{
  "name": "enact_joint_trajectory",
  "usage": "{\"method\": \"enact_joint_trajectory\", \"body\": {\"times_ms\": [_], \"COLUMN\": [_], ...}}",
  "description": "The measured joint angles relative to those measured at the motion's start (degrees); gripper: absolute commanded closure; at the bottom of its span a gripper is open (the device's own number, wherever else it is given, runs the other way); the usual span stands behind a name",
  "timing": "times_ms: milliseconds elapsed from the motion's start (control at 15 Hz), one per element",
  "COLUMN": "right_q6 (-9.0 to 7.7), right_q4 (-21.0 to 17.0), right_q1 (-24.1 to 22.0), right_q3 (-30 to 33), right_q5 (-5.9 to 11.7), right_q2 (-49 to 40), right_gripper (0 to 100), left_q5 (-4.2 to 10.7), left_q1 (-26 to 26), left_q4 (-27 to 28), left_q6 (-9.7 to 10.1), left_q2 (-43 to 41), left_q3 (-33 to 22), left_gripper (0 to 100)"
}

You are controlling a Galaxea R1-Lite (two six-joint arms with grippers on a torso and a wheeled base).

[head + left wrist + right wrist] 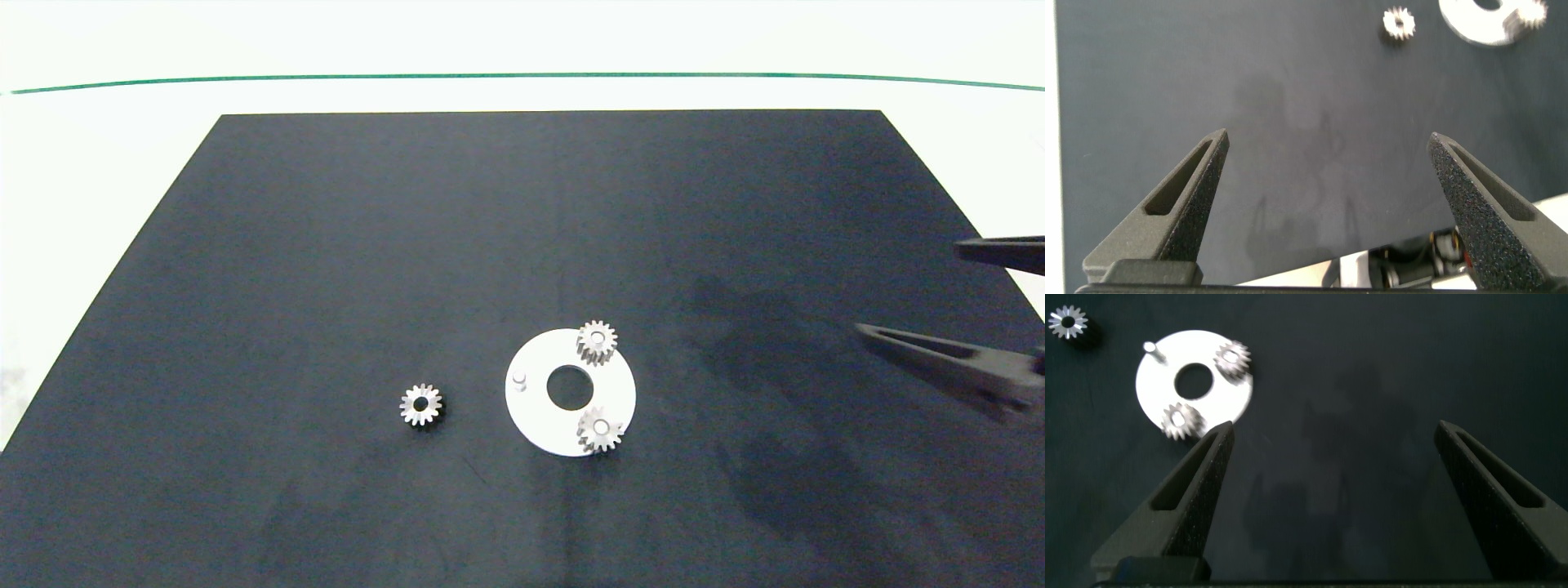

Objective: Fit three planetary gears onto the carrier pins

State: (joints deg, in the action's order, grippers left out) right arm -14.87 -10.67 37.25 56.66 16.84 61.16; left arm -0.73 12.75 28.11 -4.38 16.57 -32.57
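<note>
Now two planetary gears (597,341) pinned, one loose

- A white table (114,147) carries a dark mat (408,245) that covers most of it.
- A flat white disc (539,416) with a large centre hole lies directly on the mat.
- One loose silver-grey gear (421,404) lies flat on the mat, near the disc, on its left.
</note>
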Motion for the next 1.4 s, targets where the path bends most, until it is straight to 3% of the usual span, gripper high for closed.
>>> {"method": "enact_joint_trajectory", "body": {"times_ms": [200, 467, 667, 933, 1000, 1200, 1400], "right_q6": [-0.11, 0.00, 0.18, 0.32, 1.07, 2.15, 2.15], "right_q4": [-8.2, -17.9, -18.9, -18.9, -18.9, -18.8, -18.7], "right_q1": [-5.2, -16.3, -21.9, -23.3, -23.4, -23.0, -22.8], "right_q3": [-7.7, -13.5, -14.7, -15.4, -15.8, -16.0, -15.8], "right_q5": [1.35, 2.27, 2.36, 2.38, 2.32, 2.40, 2.34], "right_q2": [-22.1, -43.0, -49.7, -54.0, -54.7, -55.8, -56.1], "right_gripper": [0, 0, 0, 0, 0, 0, 0], "left_q5": [-0.15, -0.39, -0.39, 0.00, 0.11, 0.35, 2.16], "left_q1": [1.0, 1.0, 1.9, 8.1, 8.9, 10.0, 10.4], "left_q4": [-8.4, -13.1, -22.7, -39.2, -42.3, -50.2, -53.1], "left_q6": [-3.25, -4.80, -5.66, -5.92, -5.96, -6.03, -6.14], "left_q2": [5.1, 11.8, 18.2, 28.9, 32.3, 40.8, 46.3], "left_q3": [3.6, 5.9, 9.9, 16.3, 17.0, 16.2, 13.9], "left_gripper": [0, 0, 0, 0, 0, 0, 0]}}
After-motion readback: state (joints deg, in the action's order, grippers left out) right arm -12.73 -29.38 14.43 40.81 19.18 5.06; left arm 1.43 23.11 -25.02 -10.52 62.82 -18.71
